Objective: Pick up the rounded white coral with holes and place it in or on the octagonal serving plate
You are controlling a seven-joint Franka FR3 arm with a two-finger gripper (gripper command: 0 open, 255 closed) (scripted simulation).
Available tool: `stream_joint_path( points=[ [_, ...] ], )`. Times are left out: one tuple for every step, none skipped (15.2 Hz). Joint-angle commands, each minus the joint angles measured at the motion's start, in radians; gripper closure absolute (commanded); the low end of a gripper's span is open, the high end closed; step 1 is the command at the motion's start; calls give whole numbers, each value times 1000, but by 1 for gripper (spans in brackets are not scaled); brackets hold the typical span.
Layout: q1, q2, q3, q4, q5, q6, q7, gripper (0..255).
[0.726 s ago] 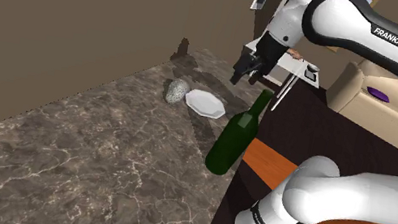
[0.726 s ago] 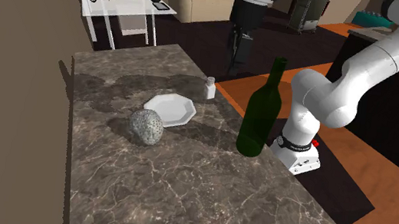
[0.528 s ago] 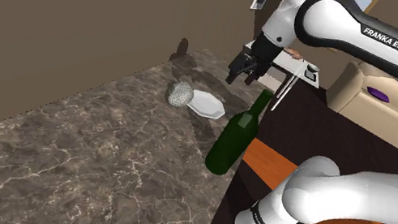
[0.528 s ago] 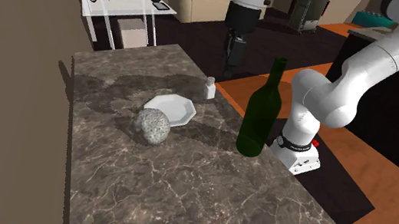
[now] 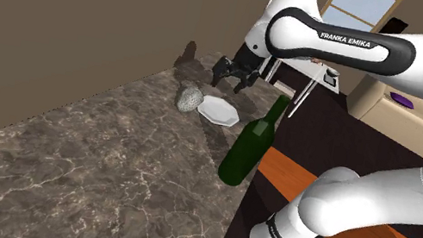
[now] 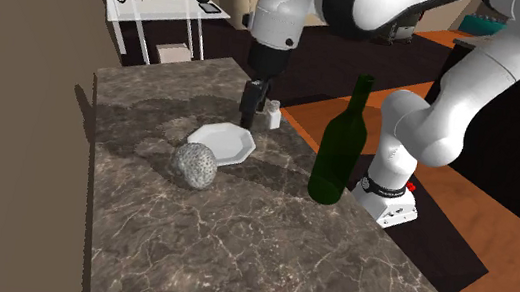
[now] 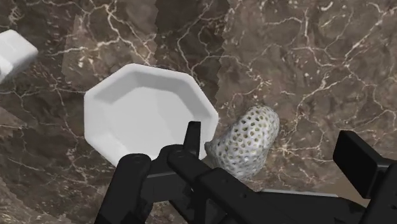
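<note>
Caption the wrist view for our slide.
Open end effector over holed coral beside white octagonal plate on dark veined counter.

The tabletop (image 5: pixel 107 158) was dark veined marble, polished. The coral (image 7: pixel 245 143) looked rough, pitted all over, greyish white. The plate (image 7: pixel 140 111) was smooth plain white, faint sheen. The bottle (image 5: pixel 241 155) was glossy dark green glass. The gripper (image 5: pixel 231 80) was matt black.
</note>
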Motion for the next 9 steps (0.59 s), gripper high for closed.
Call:
stream_joint_path(
  points=[
    [-13, 64, 13, 12, 11, 65, 58, 0],
    [-20, 98, 18, 20, 15, 97, 85, 0],
    [-27, 132, 23, 29, 18, 128, 111, 0],
    [-34, 168, 27, 39, 21, 159, 137, 0],
    [-40, 203, 31, 50, 23, 188, 163, 0],
    [-47, 238, 34, 62, 25, 217, 189, 0],
    [-53, 274, 37, 76, 26, 245, 215, 0],
    [-59, 310, 39, 91, 27, 271, 241, 0],
    [-64, 340, 40, 103, 27, 293, 263, 0]
  ],
)
